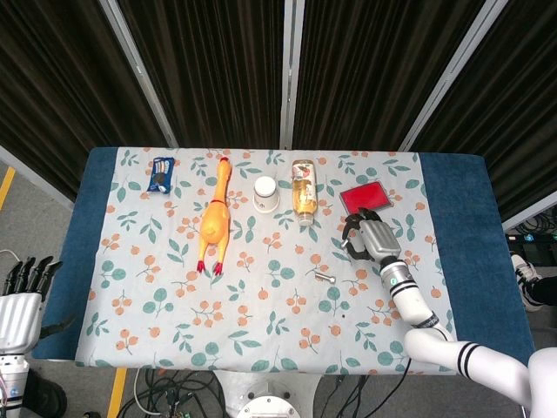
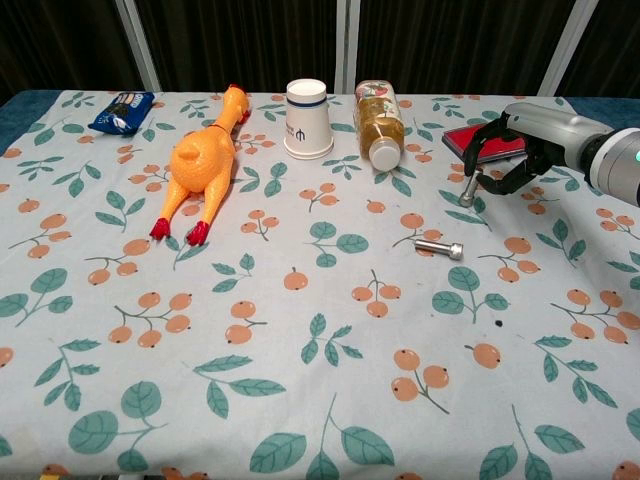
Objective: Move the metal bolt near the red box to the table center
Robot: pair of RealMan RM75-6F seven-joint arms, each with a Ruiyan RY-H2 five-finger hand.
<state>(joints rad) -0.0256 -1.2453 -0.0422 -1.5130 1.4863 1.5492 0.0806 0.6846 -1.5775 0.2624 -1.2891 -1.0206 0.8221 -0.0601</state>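
- Holding a metal bolt [image 2: 467, 188] pinched in its curled fingers, the right hand [image 2: 510, 150] sits just in front of the red box [image 2: 485, 139], at the right side of the counter [image 2: 300, 330].
- The held bolt hangs tilted, its lower end close to the leaf-and-berry cloth; I cannot tell whether it touches the cloth or is just clear of it.
- A second bolt [image 2: 440, 246] lies flat on the cloth, nearer the middle and apart from the hand; it is not the one in the grasp.
- Judged from this, the pick-up step looks done and standing the bolt upright on the cloth is the step in hand: the bolt is gripped but remains by the red box.
- The next move calls for setting the bolt upright where it is and letting go of it.
- The bottle [image 2: 378, 121], paper cup [image 2: 307, 118] and rubber chicken [image 2: 203, 160] lie along the far side, out of the way.
- The left hand [image 1: 19, 300] hangs off the counter's left edge in the head view, fingers apart and holding nothing.
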